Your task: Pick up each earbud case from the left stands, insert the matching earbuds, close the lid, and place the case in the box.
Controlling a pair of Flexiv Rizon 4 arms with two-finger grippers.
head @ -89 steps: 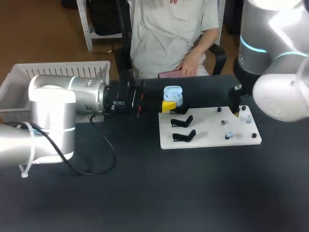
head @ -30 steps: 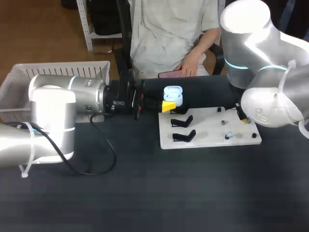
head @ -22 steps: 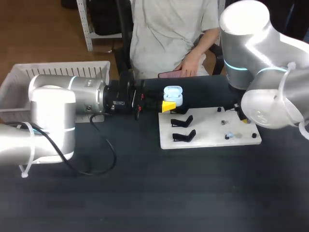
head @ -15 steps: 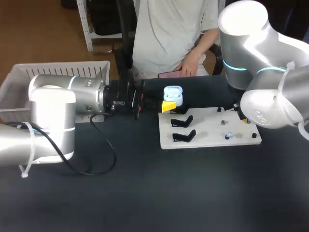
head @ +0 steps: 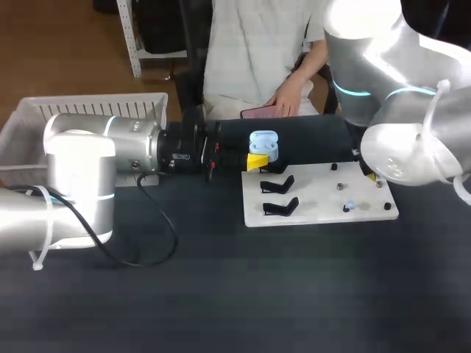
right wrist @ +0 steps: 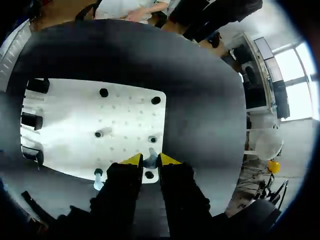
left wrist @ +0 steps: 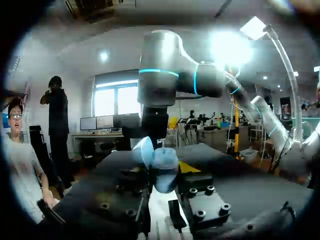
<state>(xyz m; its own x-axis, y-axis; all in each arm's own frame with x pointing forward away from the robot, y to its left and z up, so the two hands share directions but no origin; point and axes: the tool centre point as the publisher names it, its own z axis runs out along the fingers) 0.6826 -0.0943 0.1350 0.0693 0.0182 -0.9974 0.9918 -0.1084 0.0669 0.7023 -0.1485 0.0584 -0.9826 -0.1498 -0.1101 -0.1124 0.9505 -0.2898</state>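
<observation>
My left gripper (head: 257, 160) is shut on a light-blue earbud case (head: 263, 143), held with its lid open just behind the white board (head: 320, 202). In the left wrist view the case (left wrist: 161, 161) sits between the black fingers. My right gripper (right wrist: 150, 161) hangs over the board's (right wrist: 70, 115) right end, its yellow tips shut on a small pale earbud (right wrist: 151, 157). In the head view my right arm (head: 401, 151) hides that gripper. One other earbud stands on a peg of the board. Two black stands (head: 278, 184) on its left part are bare.
A white slatted basket (head: 96, 109) stands at the table's far left. A person's hand (head: 283, 97) rests by a pink phone (head: 257, 113) at the table's back edge. A black cable (head: 158, 235) loops over the dark tabletop beside my left arm.
My right arm has come down a little over the board's right end, and its fingers have narrowed onto the earbud. The left arm and the case have kept still.
</observation>
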